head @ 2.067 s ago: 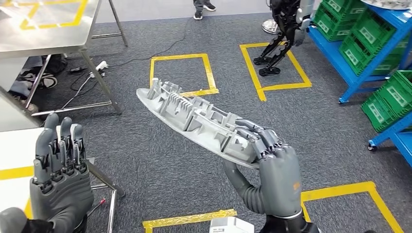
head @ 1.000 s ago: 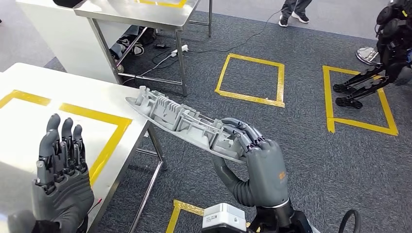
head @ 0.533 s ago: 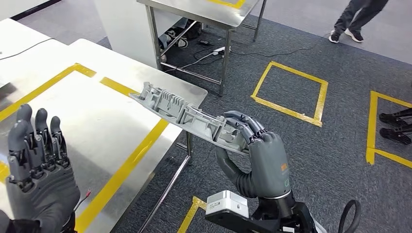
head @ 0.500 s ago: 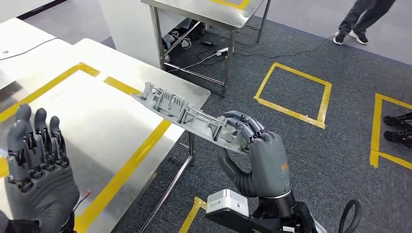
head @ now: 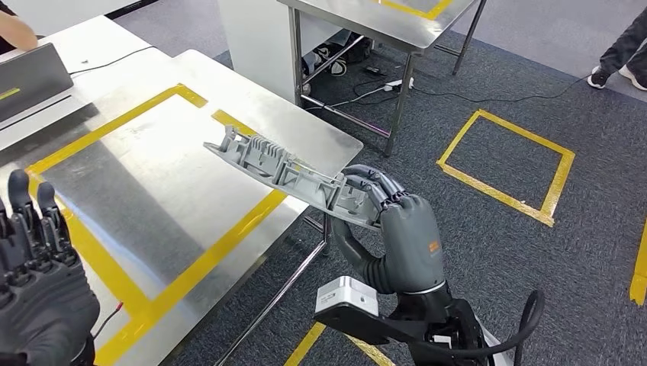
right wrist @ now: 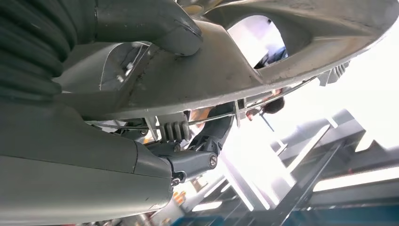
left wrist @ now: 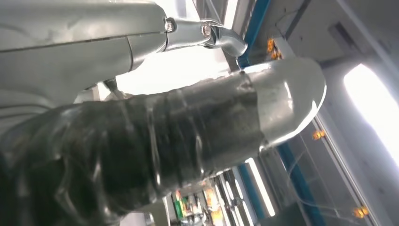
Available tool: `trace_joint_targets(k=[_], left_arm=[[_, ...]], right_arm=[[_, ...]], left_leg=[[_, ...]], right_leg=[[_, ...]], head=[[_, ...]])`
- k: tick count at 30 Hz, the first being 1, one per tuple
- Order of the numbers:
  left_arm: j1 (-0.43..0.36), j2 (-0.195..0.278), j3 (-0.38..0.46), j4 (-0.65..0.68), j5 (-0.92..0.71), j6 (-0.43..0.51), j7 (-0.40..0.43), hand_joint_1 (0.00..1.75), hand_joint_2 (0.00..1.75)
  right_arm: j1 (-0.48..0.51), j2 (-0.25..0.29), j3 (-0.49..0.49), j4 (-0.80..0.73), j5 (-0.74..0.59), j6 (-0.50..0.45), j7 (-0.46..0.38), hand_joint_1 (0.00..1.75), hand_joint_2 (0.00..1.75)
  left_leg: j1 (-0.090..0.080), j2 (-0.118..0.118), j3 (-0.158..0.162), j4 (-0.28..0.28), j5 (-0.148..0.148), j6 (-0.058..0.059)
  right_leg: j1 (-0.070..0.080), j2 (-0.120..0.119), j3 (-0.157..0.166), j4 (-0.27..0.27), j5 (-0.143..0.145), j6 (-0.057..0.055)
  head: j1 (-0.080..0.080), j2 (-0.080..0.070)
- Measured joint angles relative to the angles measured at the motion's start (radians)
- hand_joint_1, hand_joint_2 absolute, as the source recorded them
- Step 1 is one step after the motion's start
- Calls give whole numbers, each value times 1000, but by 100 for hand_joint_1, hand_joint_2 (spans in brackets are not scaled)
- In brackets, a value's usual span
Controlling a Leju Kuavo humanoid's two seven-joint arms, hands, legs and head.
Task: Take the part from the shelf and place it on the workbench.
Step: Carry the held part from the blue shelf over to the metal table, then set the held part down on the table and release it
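The part (head: 286,174) is a long grey ribbed casting. My right hand (head: 397,229) grips its near end, fingers curled over the top and thumb underneath. Its far end reaches out over the corner of the steel workbench (head: 152,191), above the surface and apart from it. In the right wrist view the part's smooth underside (right wrist: 235,70) lies against my thumb (right wrist: 155,23). At the lower left my left hand (head: 38,290) is raised over the workbench with its fingers straight and apart, holding nothing.
Yellow tape marks a rectangle (head: 183,282) on the workbench. A second steel table (head: 381,19) stands beyond it, with cables on the floor beneath. Yellow taped squares (head: 507,164) mark the grey carpet. A person's foot (head: 622,49) is at the top right; a grey device (head: 30,80) sits far left.
The whole view has swung towards the workbench, which now lies under the part's far end. My right hand keeps its grip on the part. My left hand sits further left in the picture.
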Motion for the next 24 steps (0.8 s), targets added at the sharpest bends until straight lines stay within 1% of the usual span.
trace_joint_targets(k=[1,2,3,4,5,6,7,8,9,10,11,12,13,14,15,16,17,18,19,20,21,22,23,24], left_arm=[[0,1,1,0,0,0,0,0,0],[0,1,1,0,0,0,0,0,0],[-1,2,2,-1,0,0,0,0,0],[-1,2,2,-1,0,0,0,0,0],[-2,2,3,-2,0,0,0,0,0],[-2,2,3,-3,0,0,0,0,0],[-2,2,4,-3,0,0,0,0,0],[-2,2,4,-5,0,1,-1,0,0],[-4,2,4,-6,0,2,-1,0,0],[-6,2,4,-7,-1,5,-2,0,0],[-9,2,5,-8,-3,9,-2,0,0],[-11,2,5,-8,-6,12,-2,0,0],[-13,3,5,-8,-8,16,0,0,0],[-16,4,5,-8,-11,19,3,0,0],[-20,5,5,-8,-12,22,6,0,0],[-26,5,5,-8,-12,24,10,0,0],[-31,6,5,-8,-12,27,13,0,0],[-36,6,5,-8,-12,30,17,0,0],[-41,7,5,-8,-13,33,22,0,0],[-48,9,5,-8,-13,35,28,0,0],[-54,11,5,-8,-13,38,35,0,0],[-60,14,5,-8,-14,39,43,0,0],[-65,17,6,-8,-14,41,51,0,0],[-72,20,8,-9,-12,41,57,0,0]], right_arm=[[0,0,0,1,0,0,0,175,175],[0,0,0,2,0,0,0,175,175],[0,0,0,2,0,0,0,175,175],[-1,0,0,3,0,0,0,175,175],[-1,1,0,3,0,0,0,175,175],[-2,1,0,3,0,0,0,175,175],[-2,1,-1,4,0,0,0,175,175],[-3,2,-1,4,0,0,0,175,175],[-4,2,-1,4,0,0,-1,175,175],[-4,2,-1,4,0,0,-1,175,175],[-5,2,-1,4,-1,0,-1,175,175],[-5,2,-1,5,-1,0,-2,175,175],[-5,2,-2,6,-2,0,-2,175,175],[-6,2,-2,9,-5,0,-2,175,175],[-6,2,-2,13,-8,0,-2,175,175],[-8,1,-2,17,-13,0,-3,175,175],[-10,1,-3,21,-19,-1,-4,175,175],[-12,1,-3,26,-27,-2,-8,175,175],[-15,2,-4,32,-38,-3,-15,175,175],[-18,3,-4,41,-51,-4,-25,175,175],[-21,6,-3,53,-65,-4,-36,175,175],[-24,11,-2,69,-83,-3,-51,175,175],[-30,20,0,91,-104,0,-72,175,175],[-42,35,4,124,-126,6,-100,175,175]], left_leg=[[2,16,41,-67,27,-4],[0,38,81,-132,44,-5],[-2,53,114,-183,55,-1],[-5,62,131,-211,58,7],[-8,58,133,-215,56,17],[-8,44,131,-216,60,28],[-8,32,129,-216,63,36],[-6,20,127,-217,67,43],[-4,9,126,-220,70,49],[-2,-1,126,-221,73,54],[-3,-12,125,-222,75,57],[-3,-24,123,-222,77,60],[-5,-37,121,-222,79,62],[-6,-53,120,-222,80,63],[-7,-67,120,-222,82,63],[-8,-82,120,-222,83,63],[-9,-96,119,-222,85,62],[-9,-108,118,-222,88,59],[-7,-119,114,-222,91,54],[-4,-130,108,-222,95,47],[1,-141,101,-224,101,39],[4,-153,96,-228,107,29],[5,-151,88,-229,110,23],[3,-130,78,-222,105,18]], right_leg=[[-2,-12,-2,7,-4,6],[-3,-22,-4,14,-8,13],[-2,-31,-5,23,-13,21],[-1,-39,-7,30,-16,28],[1,-47,-9,34,-17,34],[1,-56,-9,36,-17,39],[-1,-60,-12,37,-18,45],[-4,-48,-17,47,-28,51],[-6,-28,-30,73,-47,57],[-9,-2,-46,110,-71,60],[-10,23,-74,175,-103,63],[-11,35,-105,246,-133,64],[-11,41,-133,305,-151,64],[-11,45,-154,346,-157,62],[-10,48,-152,338,-140,58],[-10,53,-133,294,-109,52],[-9,69,-101,224,-70,45],[-10,98,-68,153,-42,35],[-10,124,-39,95,-26,28],[-8,143,-21,60,-20,22],[-7,150,-13,46,-22,19],[-4,139,-8,37,-19,17],[-5,125,-7,29,-13,17],[-6,112,-5,19,-6,14]], head=[[-3,0],[-7,0],[-10,0],[-10,0],[-9,0],[-7,0],[-4,0],[-2,0],[2,0],[7,0],[13,0],[19,0],[24,0],[28,0],[30,0],[33,0],[35,0],[37,0],[36,0],[36,0],[36,0],[37,0],[39,0],[38,0]])
